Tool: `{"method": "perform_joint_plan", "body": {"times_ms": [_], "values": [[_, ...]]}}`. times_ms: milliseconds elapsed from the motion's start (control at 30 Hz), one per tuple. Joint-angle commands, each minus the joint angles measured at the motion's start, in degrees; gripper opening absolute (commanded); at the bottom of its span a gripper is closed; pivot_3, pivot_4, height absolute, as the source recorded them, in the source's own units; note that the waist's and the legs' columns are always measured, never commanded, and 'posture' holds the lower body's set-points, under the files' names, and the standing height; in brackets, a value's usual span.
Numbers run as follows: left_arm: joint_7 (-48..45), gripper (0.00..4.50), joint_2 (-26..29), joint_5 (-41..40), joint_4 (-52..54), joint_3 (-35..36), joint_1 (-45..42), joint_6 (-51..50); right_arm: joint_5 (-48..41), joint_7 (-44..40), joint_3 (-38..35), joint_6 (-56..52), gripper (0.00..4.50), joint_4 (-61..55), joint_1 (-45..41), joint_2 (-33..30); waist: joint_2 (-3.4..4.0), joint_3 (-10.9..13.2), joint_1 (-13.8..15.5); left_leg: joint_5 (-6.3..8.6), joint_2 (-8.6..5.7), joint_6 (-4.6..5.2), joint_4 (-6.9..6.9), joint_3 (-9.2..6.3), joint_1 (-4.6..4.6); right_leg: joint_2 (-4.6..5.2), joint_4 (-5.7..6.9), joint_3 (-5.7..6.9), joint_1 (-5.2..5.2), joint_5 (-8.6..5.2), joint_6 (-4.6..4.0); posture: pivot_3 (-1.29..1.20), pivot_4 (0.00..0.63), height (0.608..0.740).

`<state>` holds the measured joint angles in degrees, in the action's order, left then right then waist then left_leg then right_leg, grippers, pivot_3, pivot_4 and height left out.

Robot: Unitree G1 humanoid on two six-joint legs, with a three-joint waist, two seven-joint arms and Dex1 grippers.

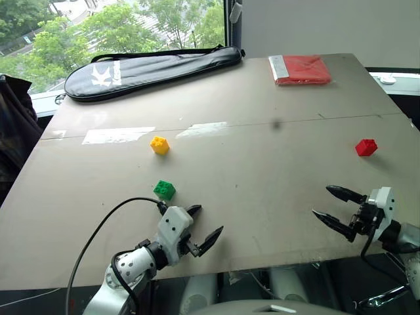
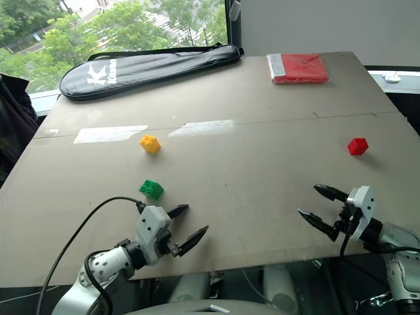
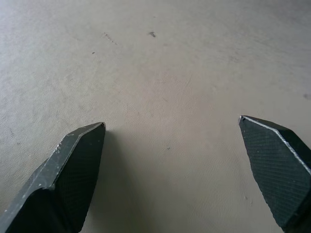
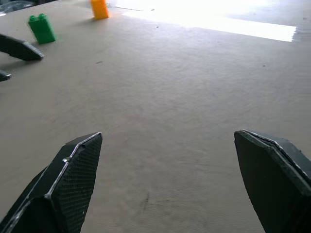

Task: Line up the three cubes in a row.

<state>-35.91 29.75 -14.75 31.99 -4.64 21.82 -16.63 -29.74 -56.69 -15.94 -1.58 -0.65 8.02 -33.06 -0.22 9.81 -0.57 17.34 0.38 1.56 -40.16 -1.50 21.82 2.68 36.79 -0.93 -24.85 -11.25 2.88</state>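
Left eye view shows a big brown table [image 1: 262,170] with three little toy cubes on it. The green cube [image 1: 164,189] is a good thing to find the others by.

The yellow cube [image 1: 159,144] sits near the green cube, a bit farther back on the table, toward the window. The red cube [image 1: 366,147] is well apart from the green cube — way over on the right side, close to the table's right edge. The three cubes are not in a row; each one stands alone, and nothing touches them.

The left gripper [image 1: 205,228] is just in front of the green cube, a little to its right, near the front edge of the table. Its two black fingers are spread wide and hold nothing. From the left wrist view you see bare table between the fingers [image 3: 73,170].

The right gripper [image 1: 336,207] is far to the right of the green cube, in front of the red cube. Its fingers are spread wide too — nothing is in them. From the right wrist view the green cube and the yellow cube show far off across the table.

Way behind the green cube, at the back of the table, lies a long black bag [image 1: 151,69]. A flat red packet [image 1: 300,69] lies at the back right.
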Motion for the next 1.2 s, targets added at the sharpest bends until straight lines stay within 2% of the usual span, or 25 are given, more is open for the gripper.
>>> {"method": "perform_joint_plan", "body": {"times_ms": [33, 133, 333, 567, 867, 967, 1133, 1200], "values": [[-2.8, 4.48, 2.8, -4.0, 6.0, 0.0, -4.1, -4.8, 2.5, 15.2, -5.9, -2.9, 4.50, 0.3, -4.7, 1.5, -0.08, 0.1, 0.0, 0.00, 0.00, 0.00, 0.00, 0.01, 0.01, 0.00, 0.01, -0.01, 0.00, 0.00, 0.00, 0.00, 0.150, 0.701], [-4.3, 4.48, 5.0, -6.9, 8.8, 0.2, -8.7, -9.0, 5.5, 25.4, -7.9, -5.4, 4.50, 1.6, -9.0, 2.3, -0.08, 0.1, 0.0, -0.01, -0.03, -0.01, -0.01, 0.04, 0.06, -0.02, 0.03, -0.02, -0.06, 0.01, 0.00, 0.00, 0.150, 0.701], [-5.3, 4.48, 7.3, -11.4, 10.7, 1.2, -17.2, -14.6, 9.5, 36.0, -8.5, -10.8, 4.50, 5.7, -15.6, 1.7, -0.07, 0.1, -0.1, -0.01, -0.12, 0.00, 0.01, 0.18, 0.13, -0.06, 0.02, 0.01, -0.08, 0.01, -0.03, 0.00, 0.150, 0.701], [-5.8, 4.48, 8.5, -14.1, 11.4, 0.2, -23.6, -18.5, 11.7, 36.1, -5.9, -12.8, 4.50, 16.4, -25.1, 0.8, -0.10, 0.1, -0.4, -0.01, -0.18, 0.01, 0.00, 0.27, 0.05, -0.09, 0.03, -0.13, -0.06, 0.02, -0.01, 0.00, 0.150, 0.701], [-4.4, 4.48, 8.6, -17.8, 14.3, 1.4, -26.0, -22.0, 13.8, 34.5, -4.6, -10.0, 4.50, 29.7, -34.4, 0.1, -0.11, 0.1, -0.4, -0.01, -0.16, 0.01, 0.01, 0.34, 0.11, -0.15, 0.02, -0.15, -0.07, 0.05, -0.07, 0.00, 0.150, 0.701], [-4.3, 4.50, 8.7, -18.2, 14.4, 1.5, -25.6, -21.8, 14.6, 33.1, -3.9, -8.3, 3.63, 31.5, -35.3, -0.1, -0.11, 0.1, -0.3, -0.01, -0.16, 0.01, 0.01, 0.37, 0.10, -0.15, 0.02, -0.18, -0.07, 0.06, -0.08, 0.00, 0.150, 0.701], [-4.8, 4.50, 9.1, -18.2, 13.5, 1.5, -25.2, -21.2, 15.0, 32.9, -3.5, -7.2, 1.46, 30.9, -34.6, 0.1, -0.11, 0.1, -0.4, -0.01, -0.16, 0.01, 0.01, 0.37, 0.08, -0.15, 0.03, -0.18, -0.07, 0.06, -0.07, 0.00, 0.150, 0.701], [-5.2, 4.50, 9.3, -18.0, 13.1, 1.2, -25.4, -21.0, 15.2, 33.2, -3.3, -7.4, 1.33, 29.0, -33.6, 0.5, -0.11, 0.1, -0.4, -0.01, -0.16, 0.01, 0.01, 0.38, 0.08, -0.15, 0.03, -0.19, -0.07, 0.06, -0.07, 0.00, 0.150, 0.701]]}}
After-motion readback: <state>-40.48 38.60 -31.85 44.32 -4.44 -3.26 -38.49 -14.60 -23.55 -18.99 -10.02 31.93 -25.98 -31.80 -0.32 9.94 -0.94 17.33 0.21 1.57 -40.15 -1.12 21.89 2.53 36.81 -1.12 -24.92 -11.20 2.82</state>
